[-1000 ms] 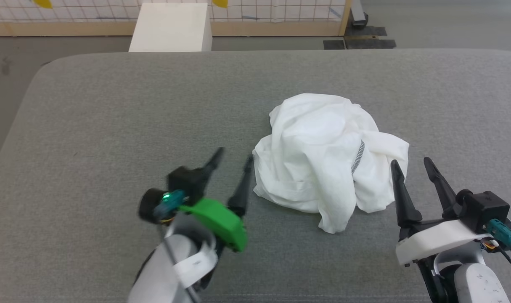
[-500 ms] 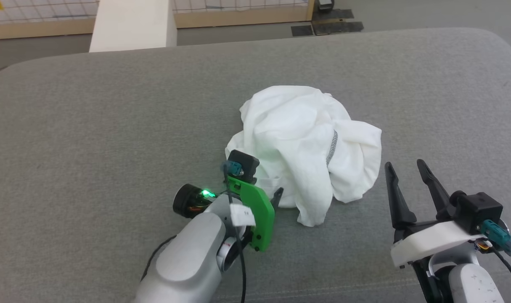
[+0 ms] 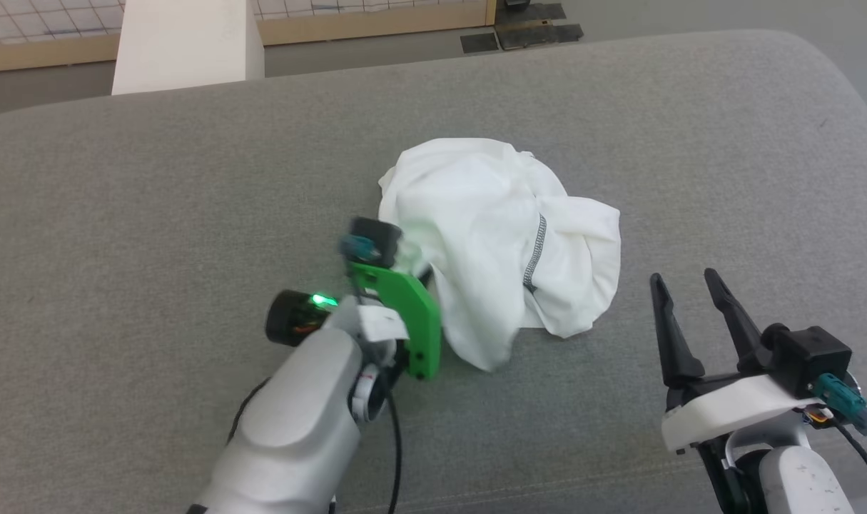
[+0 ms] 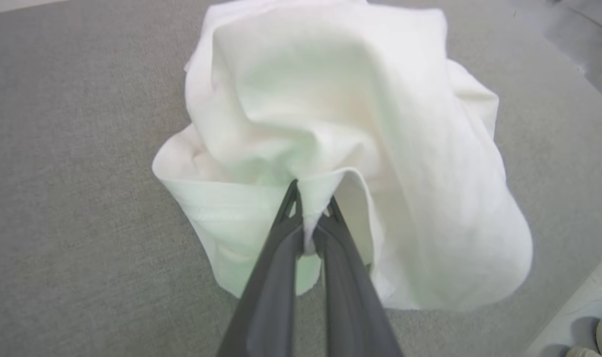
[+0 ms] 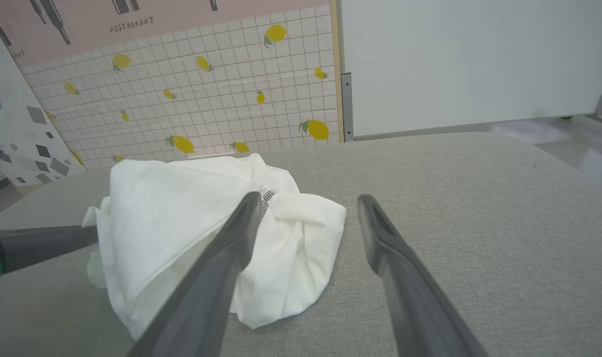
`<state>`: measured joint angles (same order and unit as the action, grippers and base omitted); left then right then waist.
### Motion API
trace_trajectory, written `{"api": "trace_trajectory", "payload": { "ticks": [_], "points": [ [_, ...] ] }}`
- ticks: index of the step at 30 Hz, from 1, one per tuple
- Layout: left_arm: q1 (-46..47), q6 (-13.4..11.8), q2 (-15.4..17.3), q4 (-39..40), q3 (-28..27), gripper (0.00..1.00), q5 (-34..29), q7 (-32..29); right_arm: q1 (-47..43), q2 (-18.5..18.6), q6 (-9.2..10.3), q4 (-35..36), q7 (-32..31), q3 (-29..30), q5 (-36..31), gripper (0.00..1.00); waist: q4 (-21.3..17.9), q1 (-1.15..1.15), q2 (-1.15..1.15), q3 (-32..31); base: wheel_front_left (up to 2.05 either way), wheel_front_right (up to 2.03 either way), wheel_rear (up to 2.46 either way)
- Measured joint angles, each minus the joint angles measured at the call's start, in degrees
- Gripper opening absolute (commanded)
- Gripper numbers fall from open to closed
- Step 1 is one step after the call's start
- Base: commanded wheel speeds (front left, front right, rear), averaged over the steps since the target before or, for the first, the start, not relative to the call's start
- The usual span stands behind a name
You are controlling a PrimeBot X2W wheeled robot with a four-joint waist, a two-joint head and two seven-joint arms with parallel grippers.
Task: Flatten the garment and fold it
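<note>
A broad grey upholstered surface [image 3: 119, 214] spreads across the scene. Beyond its far edge are a rigid white box [image 3: 183, 46], a wall panel printed with square tiles and yellow lemons [image 5: 206, 99], and a plain white board [image 5: 469, 59] beside that panel. The left gripper [image 4: 311, 198] has its two dark fingers drawn almost together, and a small fold of white cloth is pinched between them near the tips, so it is clamped on the near left edge of the garment [image 3: 476, 207]. In the head view this gripper's green mount [image 3: 404, 314] sits right against that edge and covers the fingers. Around the pinch the cloth bunches and rises into a loose hood-like fold. The rest of the garment lies as a crumpled white heap near the middle of the surface, and a short line of dark zigzag stitching [image 3: 535, 250] runs down its right half. The right gripper [image 3: 682, 276] is at the lower right with its fingers spread wide and nothing between them. It points toward the far edge, near the garment's right side but apart from it. In the right wrist view the heap lies behind this gripper's left finger [image 5: 231, 238], and bare grey fabric shows between the two fingers.
</note>
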<state>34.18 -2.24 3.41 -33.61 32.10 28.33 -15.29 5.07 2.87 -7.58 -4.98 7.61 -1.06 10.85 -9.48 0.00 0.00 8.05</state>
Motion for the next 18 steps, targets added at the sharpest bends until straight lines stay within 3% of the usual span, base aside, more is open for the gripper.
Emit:
{"api": "trace_trajectory", "payload": {
  "ticks": [4,9,18],
  "points": [
    [-2.3,-2.3,2.2,5.9,-4.9,0.00,2.5,6.1,-0.1,0.0,0.00,0.1,0.0,1.3,0.0,1.00,1.0,0.00,0.00,-0.6,0.00,0.00,0.00],
    [-9.1,-7.5,8.2,14.6,-12.4,0.00,4.1,10.6,-0.4,0.0,0.00,0.4,0.0,2.1,0.0,1.00,3.3,0.00,0.00,-1.4,0.00,0.00,0.00],
    [-21.5,-14.8,14.8,22.3,-20.3,0.00,6.6,9.0,-0.4,0.0,0.00,0.6,-0.4,2.4,0.0,1.00,8.1,0.00,0.00,-1.6,0.00,0.00,0.00]
  ]
}}
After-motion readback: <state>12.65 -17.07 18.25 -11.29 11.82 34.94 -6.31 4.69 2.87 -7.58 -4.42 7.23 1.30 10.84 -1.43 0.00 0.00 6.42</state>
